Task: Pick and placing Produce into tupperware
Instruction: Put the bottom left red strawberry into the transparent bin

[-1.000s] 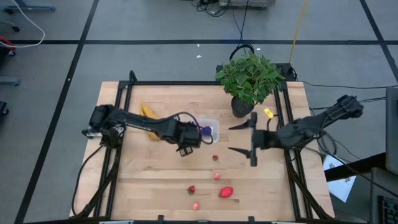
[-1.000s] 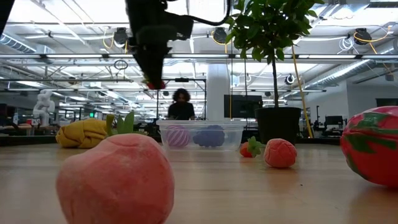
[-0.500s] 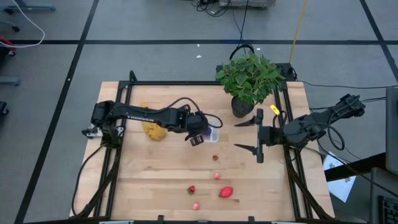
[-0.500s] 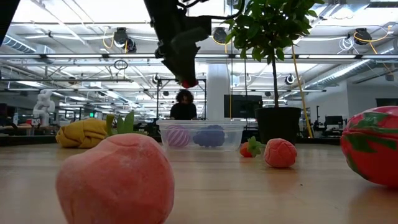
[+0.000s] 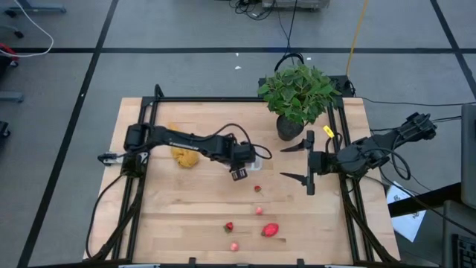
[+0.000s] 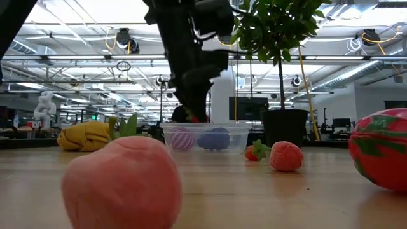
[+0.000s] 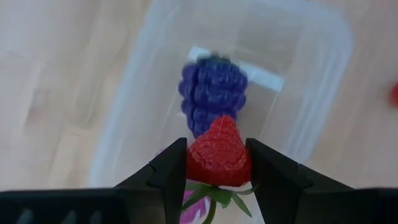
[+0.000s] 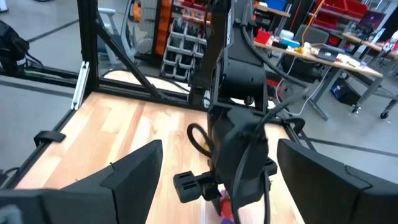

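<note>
While the left arm works over the box, the scene reads so:

Bench [image 5: 186,216]: light wood, framed by dark rails along its left, right and far edges; the near half is mostly bare boards, with only a small cluster of produce toward the near edge.

Potted plant [image 5: 297,93]: stands at the far right corner, just beside the right rail, near the tupperware's right end.

Left arm: reaches from the left edge across the far half of the bench to the middle.

Right arm: waits over the right edge, its right gripper [image 5: 297,162] with fingers spread wide and nothing between them.

Yellow cloth [image 5: 184,155]: lies in the far left half, partly under the left arm, apart from the tupperware.

Tupperware [image 7: 323,74]: sits near the bench's middle, toward the far edge (lidless, clear walls); bare wood shows along its sides.

Left gripper [image 7: 217,163]: hangs above the tupperware, fingers clamped on a red strawberry [image 7: 219,154] whose green leaves point back toward the wrist.

Purple grapes [image 7: 211,93]: lie inside the tupperware, under the held strawberry.

Striped purple piece [image 6: 180,138]: also inside the box, beside the grapes, seen through the wall in the low view.

Loose produce: a large red piece [image 5: 271,229] near the near edge, two small ones [image 5: 229,226] beside it, and two more [image 5: 257,189] nearer the box, all well apart from the rails.
</note>
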Controlling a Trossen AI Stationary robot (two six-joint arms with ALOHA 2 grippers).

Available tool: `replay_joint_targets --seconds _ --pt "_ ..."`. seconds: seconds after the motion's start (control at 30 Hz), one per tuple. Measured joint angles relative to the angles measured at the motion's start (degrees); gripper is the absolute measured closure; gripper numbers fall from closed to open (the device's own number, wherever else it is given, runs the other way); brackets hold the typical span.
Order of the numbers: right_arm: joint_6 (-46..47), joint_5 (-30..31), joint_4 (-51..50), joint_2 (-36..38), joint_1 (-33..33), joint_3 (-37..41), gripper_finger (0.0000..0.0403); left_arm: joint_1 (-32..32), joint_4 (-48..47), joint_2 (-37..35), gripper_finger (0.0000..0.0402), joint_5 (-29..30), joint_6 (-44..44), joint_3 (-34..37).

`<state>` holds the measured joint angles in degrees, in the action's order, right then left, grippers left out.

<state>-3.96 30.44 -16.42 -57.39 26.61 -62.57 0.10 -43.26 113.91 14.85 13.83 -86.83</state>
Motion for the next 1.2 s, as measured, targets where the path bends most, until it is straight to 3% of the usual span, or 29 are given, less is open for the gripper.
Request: replay_joint_targets --seconds 0.97,1.2 --pt "0.3 0.0 -0.4 0.0 0.0 0.0 0.0094 0.3 -1.5 1.3 0.0245 -2.6 2.8 0.0" --pt "0.3 0.0 -0.4 0.0 0.0 0.0 0.0094 0.3 -1.5 1.3 0.0215 -3.3 2.8 0.0"
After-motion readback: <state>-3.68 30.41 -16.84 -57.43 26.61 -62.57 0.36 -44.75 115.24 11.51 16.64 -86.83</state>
